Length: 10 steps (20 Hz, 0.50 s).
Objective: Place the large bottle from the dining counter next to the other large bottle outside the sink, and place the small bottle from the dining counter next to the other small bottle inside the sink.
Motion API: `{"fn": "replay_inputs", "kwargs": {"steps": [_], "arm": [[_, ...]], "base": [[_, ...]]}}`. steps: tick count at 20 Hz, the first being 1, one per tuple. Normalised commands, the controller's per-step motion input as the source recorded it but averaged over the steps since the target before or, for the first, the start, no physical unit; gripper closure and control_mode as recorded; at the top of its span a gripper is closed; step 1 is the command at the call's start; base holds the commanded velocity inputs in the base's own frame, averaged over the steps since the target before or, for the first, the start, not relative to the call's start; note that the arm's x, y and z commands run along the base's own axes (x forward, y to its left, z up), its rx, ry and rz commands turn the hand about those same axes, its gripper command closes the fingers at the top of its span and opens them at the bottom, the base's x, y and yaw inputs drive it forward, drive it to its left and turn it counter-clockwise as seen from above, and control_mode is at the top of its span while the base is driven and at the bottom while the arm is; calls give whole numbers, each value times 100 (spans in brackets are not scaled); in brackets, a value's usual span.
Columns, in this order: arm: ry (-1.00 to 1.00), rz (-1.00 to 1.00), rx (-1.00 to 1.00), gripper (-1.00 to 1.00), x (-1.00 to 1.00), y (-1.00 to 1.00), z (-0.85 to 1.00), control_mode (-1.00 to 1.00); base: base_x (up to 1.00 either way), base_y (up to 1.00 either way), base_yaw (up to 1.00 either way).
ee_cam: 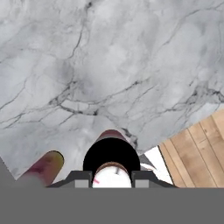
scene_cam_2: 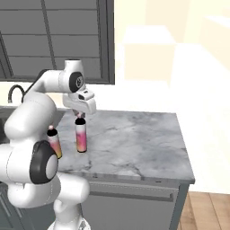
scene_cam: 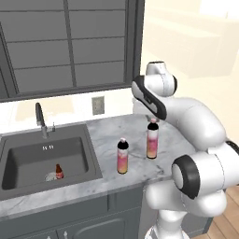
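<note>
Jaws of the gripper (scene_cam: 153, 120) pinch the light cap of the large bottle (scene_cam: 151, 144), upright just above the bench (scene_cam: 135, 135). Just beside it stands the other large bottle (scene_cam: 122, 158).

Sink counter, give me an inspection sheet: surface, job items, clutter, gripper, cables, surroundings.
Surface: marble worktop, sink recessed at its left.
Job's things: two large bottles upright, one on the worktop and one just above it, apart, the held one right of the other large bottle; small bottle upright in the sink.
Clutter: nothing seen.
Gripper: gripper shut on the held bottle's top.
Cables: nothing seen.
Surroundings: faucet, wall outlet, dark cabinets above.
</note>
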Motion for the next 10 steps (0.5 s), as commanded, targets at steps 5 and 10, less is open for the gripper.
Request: {"fn": "replay_inputs", "kwargs": {"steps": [5, 10], "arm": [[0, -7, -1, 100, 1, 0, -24, -100], [0, -7, -3, 100, 15, 0, -23, -100]], "base": [[0, 0, 0], [0, 0, 0]]}}
